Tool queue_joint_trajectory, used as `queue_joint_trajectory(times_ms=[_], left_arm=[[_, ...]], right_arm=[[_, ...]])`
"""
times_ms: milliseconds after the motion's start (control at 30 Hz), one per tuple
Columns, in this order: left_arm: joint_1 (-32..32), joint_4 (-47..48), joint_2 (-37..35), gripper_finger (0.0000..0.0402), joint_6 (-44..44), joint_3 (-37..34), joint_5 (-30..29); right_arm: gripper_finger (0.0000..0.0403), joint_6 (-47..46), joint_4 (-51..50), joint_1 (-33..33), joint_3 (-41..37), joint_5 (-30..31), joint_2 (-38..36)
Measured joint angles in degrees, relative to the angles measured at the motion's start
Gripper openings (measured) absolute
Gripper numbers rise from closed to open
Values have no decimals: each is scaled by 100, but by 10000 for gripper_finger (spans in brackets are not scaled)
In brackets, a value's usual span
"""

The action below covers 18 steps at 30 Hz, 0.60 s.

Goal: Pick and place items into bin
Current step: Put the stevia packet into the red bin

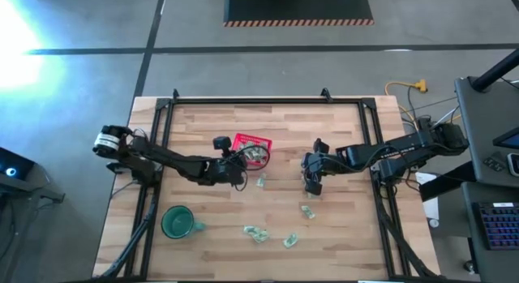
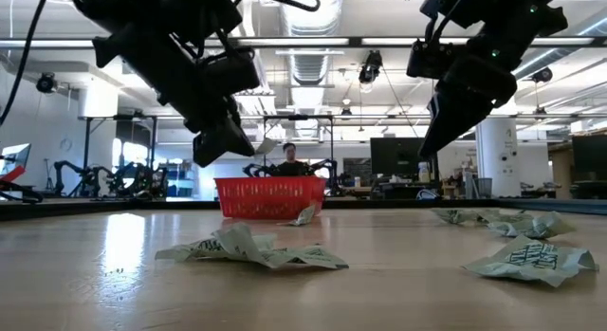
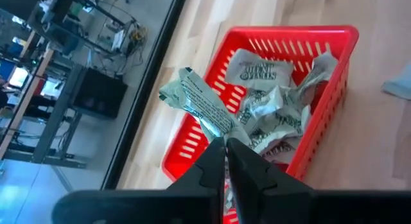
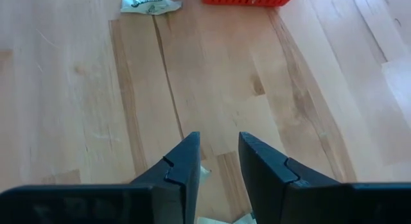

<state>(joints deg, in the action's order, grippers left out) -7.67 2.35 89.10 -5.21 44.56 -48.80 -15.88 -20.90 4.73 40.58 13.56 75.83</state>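
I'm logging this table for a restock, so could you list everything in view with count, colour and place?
Basket: one, red, mesh-sided, far middle of the table, already holding several wrapped pieces.
Held piece: one, pale green-and-white, pinched above the basket's near edge.
Loose wrapped pieces: about five, pale green-and-white, scattered on the table nearer the front, one close to the basket.
Mug: one, dark green, front left of the table.
Table: one, light wood, black-framed.
Person: one, far behind the table.
Left gripper: shut on the held piece, over the basket.
Right gripper: part open, low over a loose piece right of centre.
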Motion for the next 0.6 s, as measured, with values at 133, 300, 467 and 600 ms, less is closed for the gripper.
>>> queue_joint_trajectory(times_ms=[133,300,467,600], left_arm=[[33,52,43,27,36,0,5],[46,40,43,82,38,0,-2],[44,30,43,120,41,1,-14],[44,35,43,132,41,2,-13]], right_arm=[[100,0,32,0,0,0,0],[94,1,33,0,-8,0,0],[89,-39,30,-2,-146,146,15],[86,-98,13,-15,-397,317,77]])
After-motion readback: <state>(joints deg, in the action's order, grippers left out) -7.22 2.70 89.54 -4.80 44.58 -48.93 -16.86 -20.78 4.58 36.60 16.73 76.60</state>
